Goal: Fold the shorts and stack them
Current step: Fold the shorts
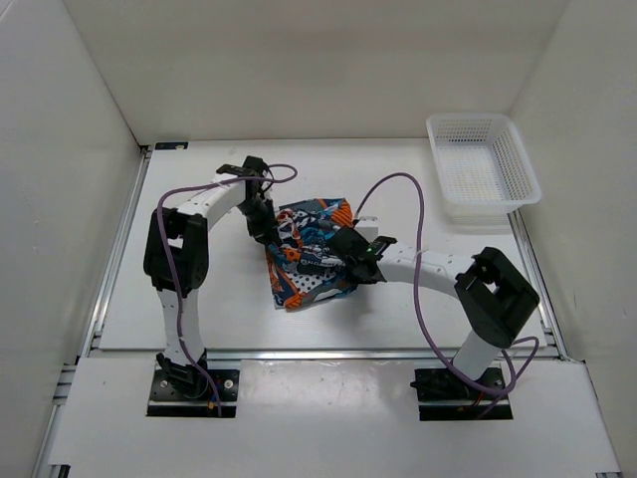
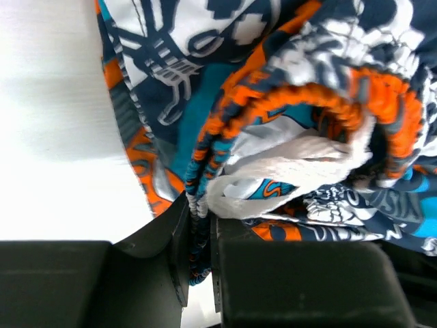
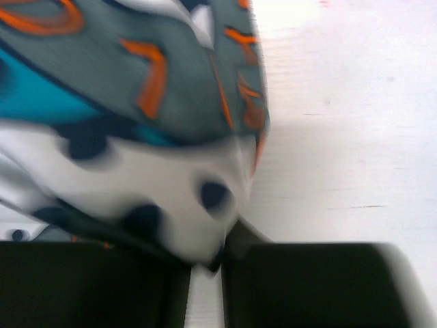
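The white surface holds the shorts in its middle, between the two arms. For a neat fold, both arms should pull the cloth flat and move together. The long side runs far to near, and I think the waistband points left. The left fingers pinch the waistband. The right fingers open near another edge.

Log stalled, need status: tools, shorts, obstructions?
Left tool shut on shorts. Right tool opening. Shorts crumpled, mid-table. Basket far right, no obstruction.
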### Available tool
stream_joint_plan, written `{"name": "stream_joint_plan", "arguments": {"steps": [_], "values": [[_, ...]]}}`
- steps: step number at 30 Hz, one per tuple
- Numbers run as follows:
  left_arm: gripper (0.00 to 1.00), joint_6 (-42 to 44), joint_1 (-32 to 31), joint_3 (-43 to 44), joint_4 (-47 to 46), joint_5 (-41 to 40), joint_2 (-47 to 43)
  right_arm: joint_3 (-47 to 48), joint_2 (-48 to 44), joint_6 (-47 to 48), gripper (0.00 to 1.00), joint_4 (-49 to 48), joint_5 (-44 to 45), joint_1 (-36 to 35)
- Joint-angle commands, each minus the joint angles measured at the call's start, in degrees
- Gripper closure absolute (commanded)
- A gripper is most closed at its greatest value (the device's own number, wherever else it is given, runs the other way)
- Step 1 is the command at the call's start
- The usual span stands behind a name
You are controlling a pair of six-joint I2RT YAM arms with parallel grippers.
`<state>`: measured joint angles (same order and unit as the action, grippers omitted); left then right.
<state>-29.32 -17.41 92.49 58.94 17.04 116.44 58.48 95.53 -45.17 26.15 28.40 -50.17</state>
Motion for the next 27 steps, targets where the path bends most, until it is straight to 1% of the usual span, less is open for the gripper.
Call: {"name": "stream_joint_plan", "arguments": {"steps": [1, 2, 4, 5, 8, 10, 11, 12, 13, 14, 15, 16, 17, 18, 19, 21, 22, 23, 24, 26, 27], "values": [[0.9, 1.9, 0.2, -4.1, -1.5, -3.3, -6.8, 0.3, 0.7, -0.6, 0.58, 6.9, 4.3, 0.7], [0.9, 1.9, 0.2, -5.3, -1.5, -3.3, -8.0, 0.9, -0.7, 0.6, 0.44, 6.9, 3.7, 0.7], [0.9, 0.7, -0.5, -9.0, -3.0, -3.8, -11.0, 0.9, -3.8, 2.3, 0.33, 6.9, 2.1, 0.2], [0.9, 0.7, -0.5, -9.9, -3.0, -3.9, -11.7, 0.9, -7.5, 3.1, 0.28, 6.9, 1.4, 0.2], [0.9, 0.7, -0.5, -11.8, -4.5, -3.9, -11.7, 1.6, -14.7, 7.5, 0.27, 6.4, -0.8, 0.2], [0.9, 0.7, -0.5, -11.8, -4.5, -3.3, -10.2, 2.9, -17.1, 9.9, 0.35, 6.4, -1.5, 0.7], [0.9, 1.3, -0.5, -11.8, -5.1, -3.3, -9.1, 3.6, -18.4, 10.5, 0.41, 6.4, -2.5, 1.6], [0.9, 1.3, -0.5, -11.2, -5.1, -3.3, -8.5, 4.3, -18.4, 11.1, 0.55, 6.4, -3.7, 2.3], [0.9, 1.3, -0.5, -11.2, -5.1, -2.8, -8.5, 5.0, -18.4, 11.8, 0.62, 5.1, -5.1, 3.1], [0.9, 1.3, -0.5, -10.7, -5.1, -2.8, -7.8, 6.7, -17.6, 13.3, 0.68, 5.0, -6.2, 4.6], [0.9, 1.3, -0.5, -10.7, -5.1, -2.8, -7.8, 7.9, -16.7, 14.0, 0.76, 4.4, -7.6, 5.3], [0.9, 1.3, -0.5, -10.7, -5.1, -2.8, -7.8, 9.4, -14.2, 14.8, 0.76, 4.3, -9.3, 5.9], [0.9, 1.3, -0.5, -10.7, -5.1, -2.8, -7.8, 10.9, -12.5, 15.9, 0.77, 4.3, -13.4, 6.7], [0.9, 1.3, -0.5, -11.2, -5.6, -2.8, -8.6, 14.2, -10.6, 16.9, 0.8, 4.3, -15.0, 6.7], [0.9, 1.3, -0.5, -11.2, -5.6, -2.8, -8.6, 15.3, -7.6, 18.4, 0.82, 4.3, -16.8, 6.7], [0.9, 1.3, -0.5, -12.5, -5.6, -2.3, -10.1, 16.5, -4.7, 19.6, 0.82, 3.0, -21.2, 6.7], [0.9, 1.3, -0.5, -12.5, -5.6, -2.3, -10.1, 16.5, -2.0, 20.4, 0.85, 2.3, -25.5, 6.7], [0.9, 1.9, -0.5, -13.0, -5.6, -2.3, -10.1, 16.5, -0.6, 21.2, 0.86, 2.3, -27.9, 6.7], [0.84, 1.9, -0.5, -13.0, -5.6, -1.6, -10.1, 15.8, 0.5, 21.2, 0.86, 1.6, -29.6, 6.7], [0.66, 2.4, -0.5, -13.0, -5.6, -1.6, -10.1, 12.7, 3.3, 20.1, 0.88, 0.8, -30.5, 5.0], [0.43, 2.4, -0.5, -13.0, -5.1, -1.6, -10.1, 11.5, 5.1, 19.6, 0.88, 0.1, -30.5, 5.0]]}}
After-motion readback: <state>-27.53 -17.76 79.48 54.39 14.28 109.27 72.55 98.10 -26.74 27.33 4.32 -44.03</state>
